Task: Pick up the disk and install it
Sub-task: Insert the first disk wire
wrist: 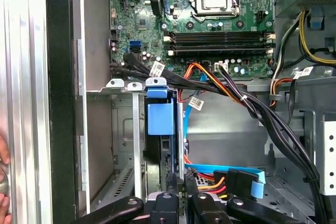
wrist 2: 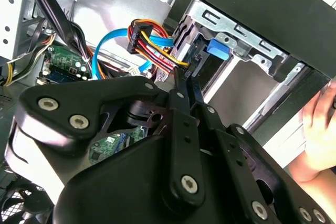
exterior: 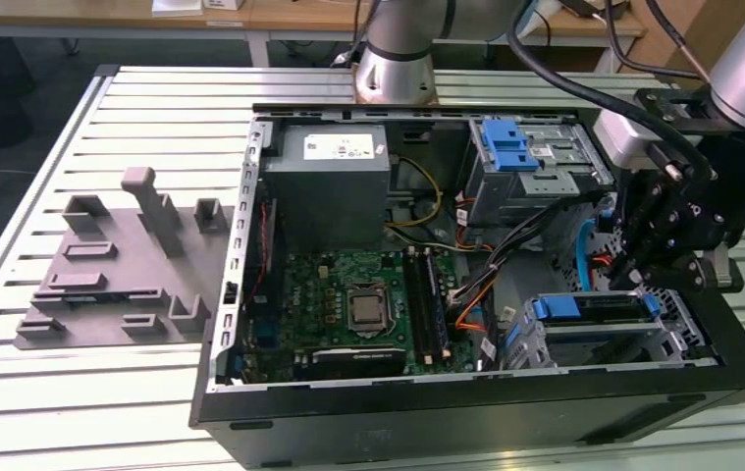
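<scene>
Open tower case point(exterior: 477, 392) lying on its side on a slatted metal table point(exterior: 31, 167). Green motherboard point(exterior: 345, 304) with the filled CPU socket point(exterior: 367, 306) sits well off from the claw, toward the exterior view's left. Grey power supply box point(exterior: 326, 186) is past that, further out. The drive cage with a blue latch point(exterior: 529, 157) is near the claw, just up from it. Orange and blue cables point(exterior: 470, 294) run between board and claw. Grey plastic fixture point(exterior: 117, 265) sits outside the case, far away.

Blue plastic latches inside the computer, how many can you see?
2. One blue latch sits on the grey drive cage at the back of the case. The other is on the disk in the front bay, just below the tool. Cables may hide more.
</scene>
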{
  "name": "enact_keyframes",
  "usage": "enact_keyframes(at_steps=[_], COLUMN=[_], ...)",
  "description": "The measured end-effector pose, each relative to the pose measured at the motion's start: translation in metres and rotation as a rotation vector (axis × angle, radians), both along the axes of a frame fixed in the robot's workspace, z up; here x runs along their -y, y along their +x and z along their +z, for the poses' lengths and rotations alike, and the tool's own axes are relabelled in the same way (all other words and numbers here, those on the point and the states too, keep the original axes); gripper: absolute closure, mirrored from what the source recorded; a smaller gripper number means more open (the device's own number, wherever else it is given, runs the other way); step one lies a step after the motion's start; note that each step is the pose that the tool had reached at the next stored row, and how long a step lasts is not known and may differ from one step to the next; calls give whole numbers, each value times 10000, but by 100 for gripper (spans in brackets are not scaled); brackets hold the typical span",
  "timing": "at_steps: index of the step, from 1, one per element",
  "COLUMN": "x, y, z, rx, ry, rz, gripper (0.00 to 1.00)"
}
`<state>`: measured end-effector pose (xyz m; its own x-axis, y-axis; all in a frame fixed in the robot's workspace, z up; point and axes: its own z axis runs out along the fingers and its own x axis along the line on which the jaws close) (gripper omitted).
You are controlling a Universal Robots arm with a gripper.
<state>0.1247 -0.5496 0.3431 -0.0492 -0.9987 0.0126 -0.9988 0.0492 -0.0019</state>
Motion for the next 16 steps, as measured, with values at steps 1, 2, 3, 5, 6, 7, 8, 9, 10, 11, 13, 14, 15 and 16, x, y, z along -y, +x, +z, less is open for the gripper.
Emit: enact_keyframes(at_steps=[1,2,3,5,6,7,8,9,10,11,13,14,15,16], x=[6,12,17,18,18,18,18,19,20,20,23,24,26,28], y=[0,0,0,-1,-1,-2,-2,-2,-2,-2,-2,-2,-2,-2], z=[-3,-7,-14,-29,-34,-39,-41,-43,-45,-47,-52,-55,-57,-59], rx=[0,0,-2,-10,-16,-20,-25,-28,-31,-33,-36,-37,-37,-37], ry=[1,1,4,4,1,0,0,-1,0,1,3,5,3,2], rz=[0,1,1,1,1,1,1,0,-2,-5,-18,-25,-29,-33], gripper=[84,84,84,84,84,84,84,84,84,84,84,84,84,84])
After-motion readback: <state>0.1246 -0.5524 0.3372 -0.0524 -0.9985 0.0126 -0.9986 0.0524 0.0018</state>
